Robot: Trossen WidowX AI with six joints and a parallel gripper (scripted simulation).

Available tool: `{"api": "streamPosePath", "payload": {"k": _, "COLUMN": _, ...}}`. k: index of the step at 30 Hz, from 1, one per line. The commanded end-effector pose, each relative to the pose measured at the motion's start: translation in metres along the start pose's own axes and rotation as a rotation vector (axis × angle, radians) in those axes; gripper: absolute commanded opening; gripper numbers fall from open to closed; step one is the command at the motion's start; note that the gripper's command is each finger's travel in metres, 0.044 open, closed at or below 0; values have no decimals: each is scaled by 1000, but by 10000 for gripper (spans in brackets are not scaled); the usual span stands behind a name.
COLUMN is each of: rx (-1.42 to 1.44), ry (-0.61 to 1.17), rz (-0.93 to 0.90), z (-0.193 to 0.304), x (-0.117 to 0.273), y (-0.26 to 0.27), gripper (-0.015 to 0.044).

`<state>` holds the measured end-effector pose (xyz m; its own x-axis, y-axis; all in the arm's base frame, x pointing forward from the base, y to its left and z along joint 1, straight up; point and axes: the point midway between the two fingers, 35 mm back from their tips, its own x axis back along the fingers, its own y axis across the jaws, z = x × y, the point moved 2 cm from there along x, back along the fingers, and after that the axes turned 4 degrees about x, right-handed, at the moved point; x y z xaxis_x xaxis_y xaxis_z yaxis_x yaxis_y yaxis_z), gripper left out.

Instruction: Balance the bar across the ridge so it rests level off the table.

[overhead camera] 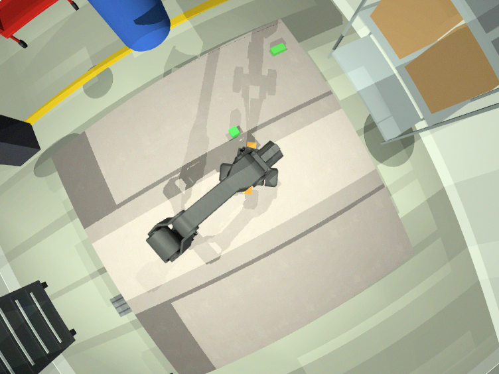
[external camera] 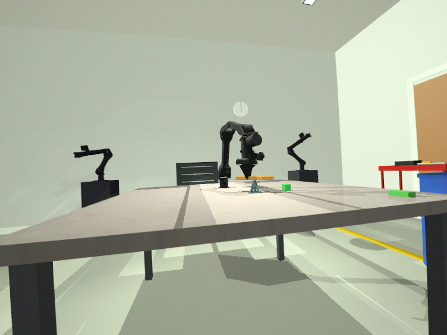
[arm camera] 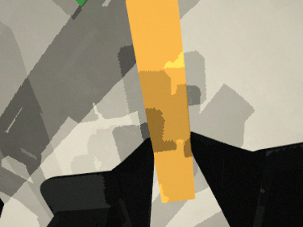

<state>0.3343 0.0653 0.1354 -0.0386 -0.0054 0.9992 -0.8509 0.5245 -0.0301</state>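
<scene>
The orange bar [overhead camera: 251, 144] [external camera: 263, 177] [arm camera: 161, 40] looks level in the exterior view, clear of the table. My gripper [external camera: 247, 177] [arm camera: 169, 139] is shut on the bar, left of the ridge's peak in the exterior view and near the bar's lower end in the wrist view. The blue-grey ridge [external camera: 254, 187] stands upright on the table beneath the bar. Its peak is at or just under the bar's underside; I cannot tell whether they touch. The arm covers the bar's middle in the top view. The ridge cannot be made out there or in the wrist view.
A small green block [overhead camera: 233, 131] [external camera: 286, 187] [arm camera: 80, 2] stands close to one end of the bar. A longer green block [overhead camera: 278, 49] [external camera: 402, 193] lies farther off near the table's corner. Shadows of the arm fall over the table [overhead camera: 322, 257] [external camera: 119, 223].
</scene>
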Motion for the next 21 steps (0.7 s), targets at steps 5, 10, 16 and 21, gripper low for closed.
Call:
{"api": "streamPosePath", "payload": {"k": 5, "rx": -5, "ry": 0, "rz": -4, "z": 0, "x": -2, "y": 1, "gripper": 0}}
{"api": "streamPosePath", "payload": {"k": 10, "rx": -5, "ry": 0, "rz": -4, "z": 0, "x": -1, "y": 1, "gripper": 0}}
{"api": "streamPosePath", "payload": {"k": 16, "rx": -5, "ry": 0, "rz": -4, "z": 0, "x": -1, "y": 1, "gripper": 0}}
{"api": "streamPosePath", "payload": {"k": 21, "rx": -5, "ry": 0, "rz": -4, "z": 0, "x": -1, "y": 1, "gripper": 0}}
